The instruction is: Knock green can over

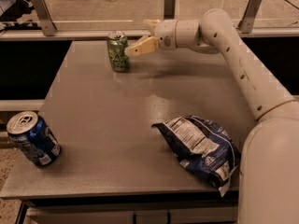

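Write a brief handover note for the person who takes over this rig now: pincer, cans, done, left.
The pincer is over the far side of the table, its tip beside the green can; contact unclear.
The green can stands upright near the far edge. The blue can is at the front left corner, the snack bag front right.
Done: approach. Left: push the green can over.

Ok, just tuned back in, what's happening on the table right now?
The robot's arm is stretched across the far end of the table, with the gripper right beside the upper part of the green can. The can stands upright near the far left corner, so it is not knocked over yet; whether the gripper touches it I can't tell. A blue can sits at the near left edge and a snack bag lies near the right.
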`<state>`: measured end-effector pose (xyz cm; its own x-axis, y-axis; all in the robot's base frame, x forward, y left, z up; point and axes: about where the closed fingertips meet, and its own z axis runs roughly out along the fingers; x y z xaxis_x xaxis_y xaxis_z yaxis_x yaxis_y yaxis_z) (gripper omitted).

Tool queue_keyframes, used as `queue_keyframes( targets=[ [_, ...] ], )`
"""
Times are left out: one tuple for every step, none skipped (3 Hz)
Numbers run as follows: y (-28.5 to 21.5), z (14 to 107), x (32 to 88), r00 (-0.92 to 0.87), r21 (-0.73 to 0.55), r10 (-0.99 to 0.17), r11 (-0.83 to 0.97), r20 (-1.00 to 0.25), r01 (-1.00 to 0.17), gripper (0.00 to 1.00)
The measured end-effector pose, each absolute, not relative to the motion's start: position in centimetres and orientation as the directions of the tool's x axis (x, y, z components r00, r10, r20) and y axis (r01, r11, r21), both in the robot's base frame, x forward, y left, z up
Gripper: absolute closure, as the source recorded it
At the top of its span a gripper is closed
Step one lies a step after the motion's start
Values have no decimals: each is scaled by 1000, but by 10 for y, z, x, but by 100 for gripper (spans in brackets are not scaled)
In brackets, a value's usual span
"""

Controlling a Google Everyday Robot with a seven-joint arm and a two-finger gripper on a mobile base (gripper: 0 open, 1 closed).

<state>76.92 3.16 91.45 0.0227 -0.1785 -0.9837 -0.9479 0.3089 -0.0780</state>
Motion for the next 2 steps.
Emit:
queue_keyframes(
  targets=[
    [46,908,763,4,-39,-125,282,-992,-959,0],
    [71,904,753,8,-38,-126,236,-992,-971,0]
  ],
)
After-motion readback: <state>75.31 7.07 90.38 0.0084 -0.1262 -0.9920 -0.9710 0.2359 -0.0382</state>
